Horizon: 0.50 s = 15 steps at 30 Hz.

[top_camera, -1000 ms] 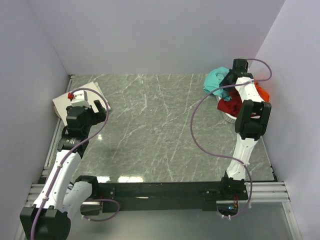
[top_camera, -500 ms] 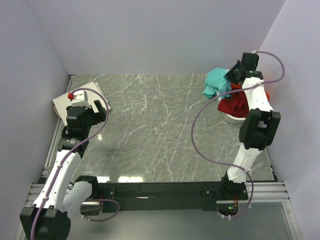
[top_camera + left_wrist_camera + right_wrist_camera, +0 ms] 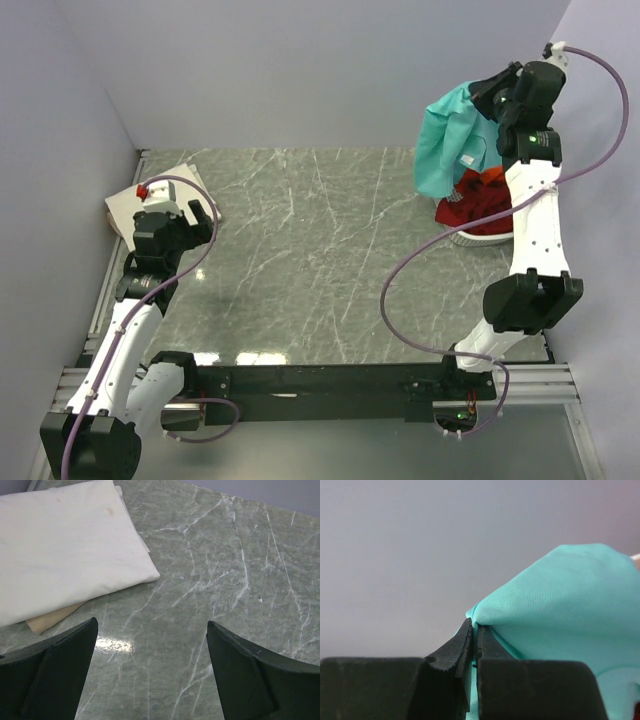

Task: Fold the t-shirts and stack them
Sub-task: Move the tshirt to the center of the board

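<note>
A teal t-shirt [image 3: 447, 140] hangs in the air at the back right, pinched in my right gripper [image 3: 492, 88], which is shut on its cloth [image 3: 560, 605]; in the right wrist view the gripper [image 3: 474, 627] has its jaws closed with teal fabric between them. Below it a dark red t-shirt [image 3: 482, 200] and a bit of orange one [image 3: 492, 176] lie in the white basket [image 3: 478, 238]. A folded cream t-shirt [image 3: 135, 196] [image 3: 60, 545] lies at the far left. My left gripper [image 3: 203, 214] [image 3: 150, 630] hovers open just right of it, nothing between its fingers.
Walls close in on the left, back and right of the marble table [image 3: 320, 250]. A tan layer [image 3: 52, 620] shows under the cream shirt. The right arm's cable [image 3: 400, 270] loops over the table's right half.
My right gripper shut on the teal shirt and lifted it up and back out of the basket, so the cloth now hangs in the air. The left arm stayed put.
</note>
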Available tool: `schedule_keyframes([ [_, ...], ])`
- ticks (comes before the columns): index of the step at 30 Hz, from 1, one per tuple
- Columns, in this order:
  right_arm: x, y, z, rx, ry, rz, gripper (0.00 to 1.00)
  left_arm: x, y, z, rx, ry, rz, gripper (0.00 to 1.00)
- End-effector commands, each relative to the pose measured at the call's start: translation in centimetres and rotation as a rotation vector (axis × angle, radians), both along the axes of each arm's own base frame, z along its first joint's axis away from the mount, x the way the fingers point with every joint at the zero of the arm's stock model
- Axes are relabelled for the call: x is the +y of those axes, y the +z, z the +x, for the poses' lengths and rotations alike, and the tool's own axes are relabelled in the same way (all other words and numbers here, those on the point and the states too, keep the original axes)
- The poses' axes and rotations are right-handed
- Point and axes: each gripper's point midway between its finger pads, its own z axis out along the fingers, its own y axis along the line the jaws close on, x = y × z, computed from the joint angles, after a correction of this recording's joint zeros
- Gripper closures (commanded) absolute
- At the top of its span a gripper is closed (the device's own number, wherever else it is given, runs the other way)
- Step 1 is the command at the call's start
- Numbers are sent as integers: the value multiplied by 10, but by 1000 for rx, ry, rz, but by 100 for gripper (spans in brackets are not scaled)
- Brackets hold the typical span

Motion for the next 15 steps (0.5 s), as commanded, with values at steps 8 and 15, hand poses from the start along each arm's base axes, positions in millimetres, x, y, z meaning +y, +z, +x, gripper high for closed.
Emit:
schedule_keyframes([
  [8,96,106,-77,-220,165,-84,100,-4,14,5,-48,-22,1,4],
  [15,154,116,-131,-202,323,-23,100,-3,14,4,-53,-13,-3,5],
])
